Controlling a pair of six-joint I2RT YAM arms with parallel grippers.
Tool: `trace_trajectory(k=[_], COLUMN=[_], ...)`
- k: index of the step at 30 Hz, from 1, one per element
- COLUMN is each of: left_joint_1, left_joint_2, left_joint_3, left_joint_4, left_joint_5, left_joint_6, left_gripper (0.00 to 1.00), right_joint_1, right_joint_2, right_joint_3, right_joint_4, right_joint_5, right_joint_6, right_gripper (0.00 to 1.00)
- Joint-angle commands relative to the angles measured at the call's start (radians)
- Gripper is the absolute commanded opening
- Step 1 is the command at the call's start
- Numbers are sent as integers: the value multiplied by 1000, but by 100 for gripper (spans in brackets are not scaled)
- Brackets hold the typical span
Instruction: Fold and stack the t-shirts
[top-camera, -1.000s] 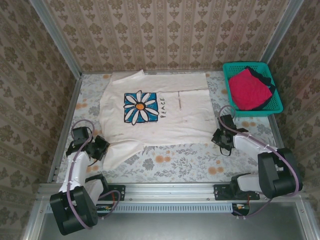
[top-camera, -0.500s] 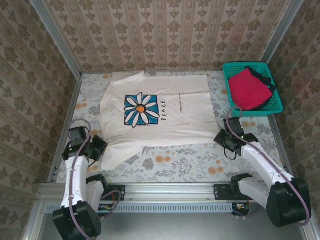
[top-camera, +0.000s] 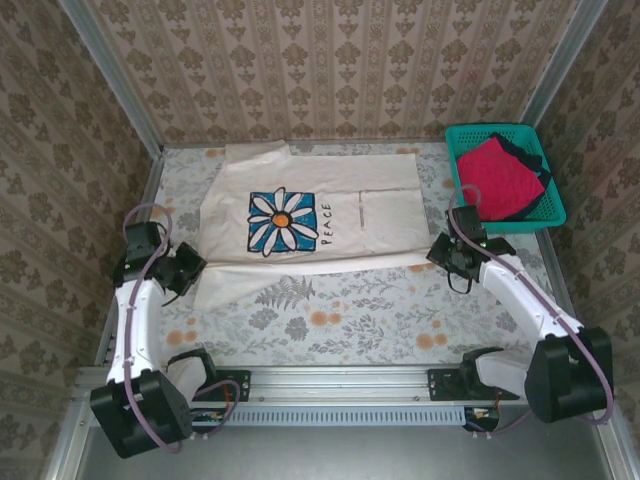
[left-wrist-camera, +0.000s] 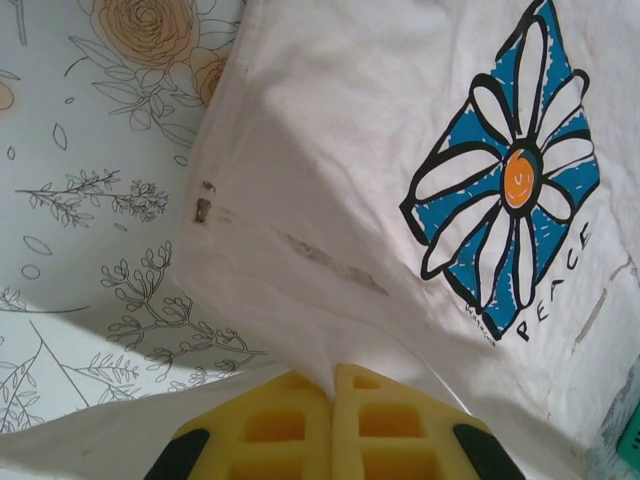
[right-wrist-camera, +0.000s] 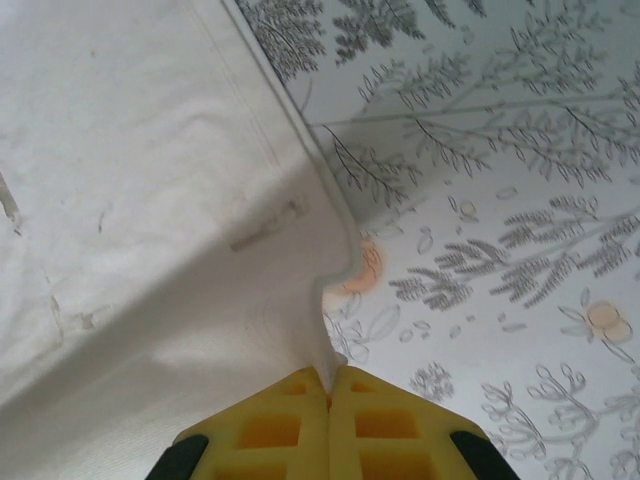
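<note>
Shirt (top-camera: 322, 226) cream-white, blue daisy print; near edge raised.

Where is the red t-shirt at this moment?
In the top view, the red t-shirt lies in the teal basket at the far right corner, over a dark shirt, beyond the right gripper.

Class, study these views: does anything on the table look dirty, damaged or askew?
The cream t-shirt carries greyish smudges that look like stains: a streak beside the daisy print and faint marks near its stitched edge. Nothing else stands out.
</note>
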Motion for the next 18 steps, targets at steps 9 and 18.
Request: trace_trajectory(k=[9,18], left_joint_1=[-52,-103], left_joint_2=[244,433], left_joint_3=[213,360], left_joint_4=[58,73], left_joint_5=[-61,-101], left_joint_6=[96,135], left_gripper=[0,0], right_joint_1=[-39,-52], right_joint_2=[241,417], right_joint_3=[190,348], right_joint_4=[58,33], right_joint_5=[21,24], right_joint_6=[-82,-113], right_gripper=[0,0])
